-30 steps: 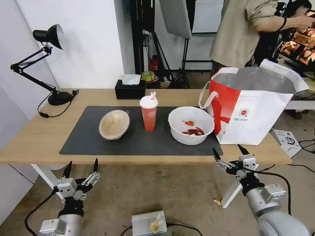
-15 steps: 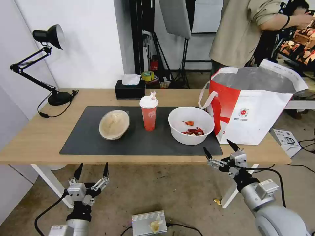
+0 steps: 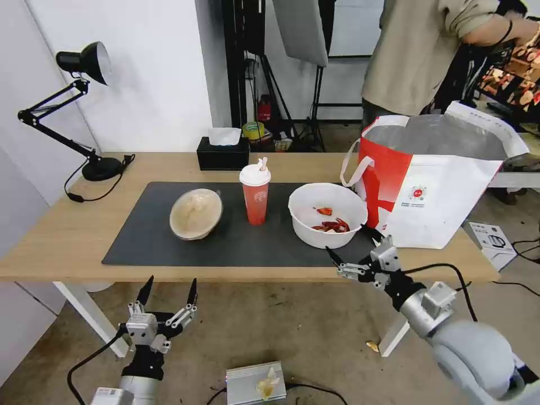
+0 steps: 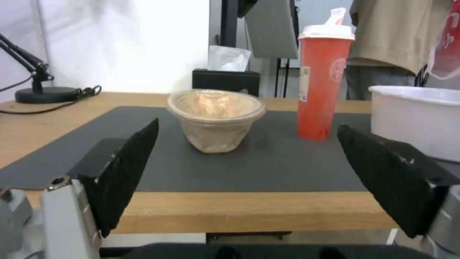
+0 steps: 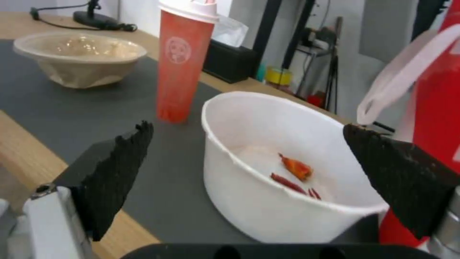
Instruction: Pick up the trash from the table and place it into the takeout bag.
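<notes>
Across the middle of your head view runs the long light-wood table (image 3: 67, 236), with the dark grey mat (image 3: 247, 247) covering most of its centre. Standing at the table's right end you see the takeout bag (image 3: 444, 191), upright and gaping, its foil lining showing and one white strap hanging beside the white bowl (image 3: 327, 215). That bowl sits on the mat's right part with red food scraps in the bottom, close beside the bag; from the right wrist view its rim is near, between the two black fingers. Left of it on the mat stands the red cup (image 3: 256, 194), upright with white lid and straw, and further left the beige pulp bowl (image 3: 196, 214), apart from the cup. Your right gripper (image 3: 353, 250) hovers at the table's near edge just in front of the white bowl, jaws spread wide and holding nothing. Your left gripper (image 3: 169, 288) hangs below the table's front edge, under the pulp bowl's side, jaws likewise spread and empty.
</notes>
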Available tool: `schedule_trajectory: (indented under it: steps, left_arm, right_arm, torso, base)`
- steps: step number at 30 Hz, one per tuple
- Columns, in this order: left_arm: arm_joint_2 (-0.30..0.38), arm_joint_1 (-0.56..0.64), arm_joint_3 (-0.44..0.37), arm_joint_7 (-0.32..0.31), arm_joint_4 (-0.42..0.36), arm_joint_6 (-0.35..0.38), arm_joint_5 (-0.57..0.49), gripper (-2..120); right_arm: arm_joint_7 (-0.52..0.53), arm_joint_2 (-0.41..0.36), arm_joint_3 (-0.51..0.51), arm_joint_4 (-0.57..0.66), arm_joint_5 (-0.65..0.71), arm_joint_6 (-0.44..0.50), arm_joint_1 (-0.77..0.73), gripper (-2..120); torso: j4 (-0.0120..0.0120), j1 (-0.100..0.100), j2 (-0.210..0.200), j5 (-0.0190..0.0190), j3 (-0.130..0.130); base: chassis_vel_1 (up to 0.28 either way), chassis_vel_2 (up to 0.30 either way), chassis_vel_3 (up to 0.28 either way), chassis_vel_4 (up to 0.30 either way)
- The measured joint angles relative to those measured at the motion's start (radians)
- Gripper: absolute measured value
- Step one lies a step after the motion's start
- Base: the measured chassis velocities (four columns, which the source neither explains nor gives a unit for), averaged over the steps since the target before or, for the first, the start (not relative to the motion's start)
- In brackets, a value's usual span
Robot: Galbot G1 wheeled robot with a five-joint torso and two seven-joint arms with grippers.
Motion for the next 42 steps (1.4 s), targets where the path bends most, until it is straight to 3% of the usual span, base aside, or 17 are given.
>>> schedule_trajectory:
  steps: [11, 18, 27, 34, 42]
  left_arm:
    - [-0.005, -0.001, -0.005, 0.006, -0.006, -0.003, 0.031, 100]
    - [-0.014, -0.007, -0.008, 0.022, 0.015, -0.018, 0.064, 100]
    - [-0.02, -0.027, -0.008, 0.033, 0.041, -0.024, 0.073, 100]
    - [-0.025, -0.043, -0.004, 0.05, 0.069, -0.031, 0.075, 100]
    - [-0.024, -0.067, -0.004, 0.06, 0.094, -0.047, 0.073, 100]
  right_arm:
    - [-0.014, -0.164, -0.188, -0.1, 0.166, -0.035, 0.307, 100]
    - [-0.1, -0.238, -0.338, -0.169, 0.285, -0.1, 0.525, 100]
    - [-0.167, -0.252, -0.425, -0.221, 0.463, -0.199, 0.667, 100]
    - [-0.149, -0.262, -0.518, -0.244, 0.673, -0.372, 0.831, 100]
    - [-0.142, -0.235, -0.64, -0.301, 0.702, -0.439, 0.964, 100]
  torso:
    - [0.0002, 0.0, 0.0, 0.0, 0.0]
    - [0.0, 0.0, 0.0, -0.0001, 0.0]
    - [0.0, 0.0, 0.0, 0.0001, 0.0]
    - [0.0001, 0.0, 0.0, -0.0001, 0.0]
    - [0.0, 0.0, 0.0, 0.0, 0.0]
  base:
    - [0.0, 0.0, 0.0, 0.0]
    - [0.0, 0.0, 0.0, 0.0]
    - [0.0, 0.0, 0.0, 0.0]
    - [0.0, 0.0, 0.0, 0.0]
    - [0.0, 0.0, 0.0, 0.0]
